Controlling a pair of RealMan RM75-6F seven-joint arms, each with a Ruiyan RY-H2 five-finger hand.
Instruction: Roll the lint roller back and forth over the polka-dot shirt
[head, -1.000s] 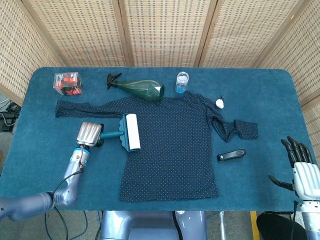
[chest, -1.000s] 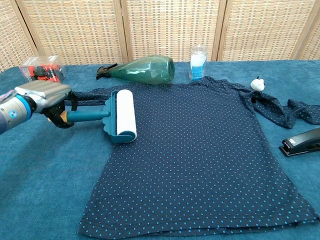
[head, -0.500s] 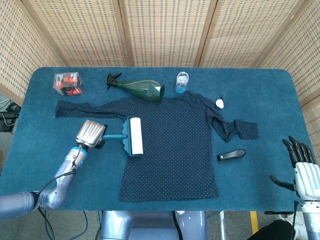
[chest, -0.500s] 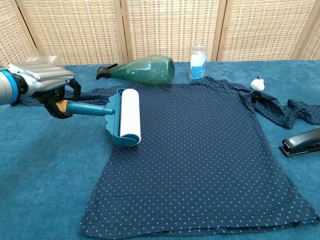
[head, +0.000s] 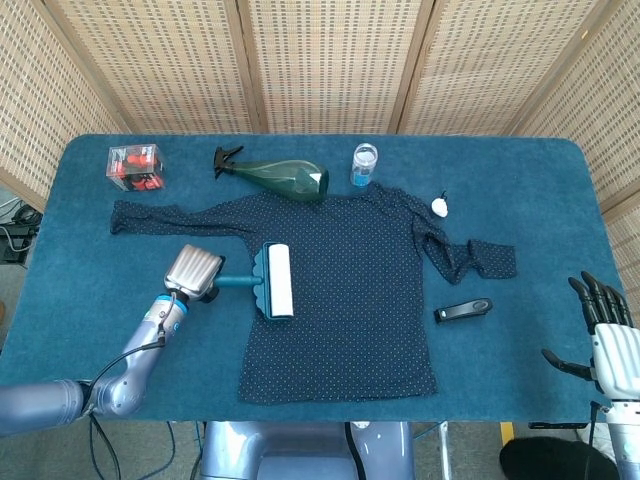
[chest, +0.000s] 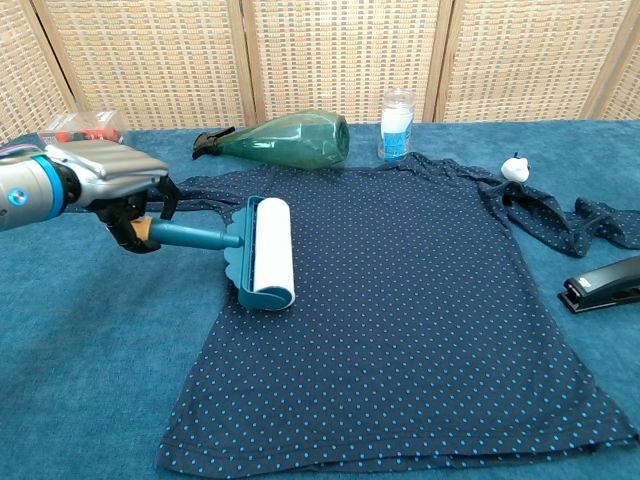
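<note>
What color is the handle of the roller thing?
Teal, on the white-drum lint roller; clearest in the chest view.

Open passage was offered across the shirt's flat body and the bare worktop in front. The far edge was lined by a spray bottle and a jar; a stapler lay near the right hem.

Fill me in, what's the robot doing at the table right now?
The left hand holds the lint roller by its handle, with the roller head lying on the left part of the polka-dot shirt, which is spread flat on the table. The right hand is off at the table's right edge, open and holding nothing. A spray bottle, a small bottle and a stapler lie around the shirt, untouched.
</note>
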